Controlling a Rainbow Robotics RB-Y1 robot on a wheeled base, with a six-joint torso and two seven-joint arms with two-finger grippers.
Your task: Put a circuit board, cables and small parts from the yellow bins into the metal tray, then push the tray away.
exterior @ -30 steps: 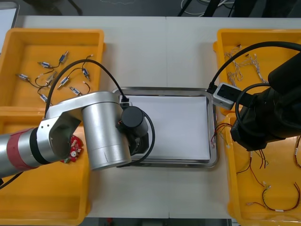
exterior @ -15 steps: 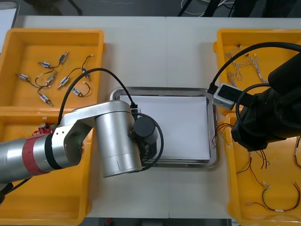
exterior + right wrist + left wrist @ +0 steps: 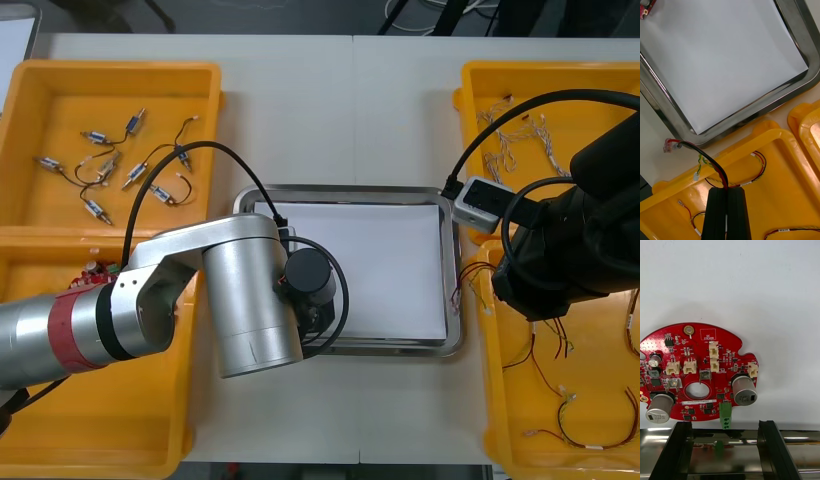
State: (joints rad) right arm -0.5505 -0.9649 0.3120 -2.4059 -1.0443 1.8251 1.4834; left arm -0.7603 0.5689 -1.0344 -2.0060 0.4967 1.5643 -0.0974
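The round red circuit board (image 3: 696, 378) lies flat on the white lining of the shiny metal tray (image 3: 455, 300), near its lower-left corner in the front view, evidently delivered. The left gripper (image 3: 725, 427) stands open just behind it over the rim, arm reaching from lower left. The right gripper (image 3: 726, 191), pinching a thin red-and-black cable (image 3: 711, 163), hangs over a yellow plastic bin (image 3: 782, 180) at right, likely awaiting its turn
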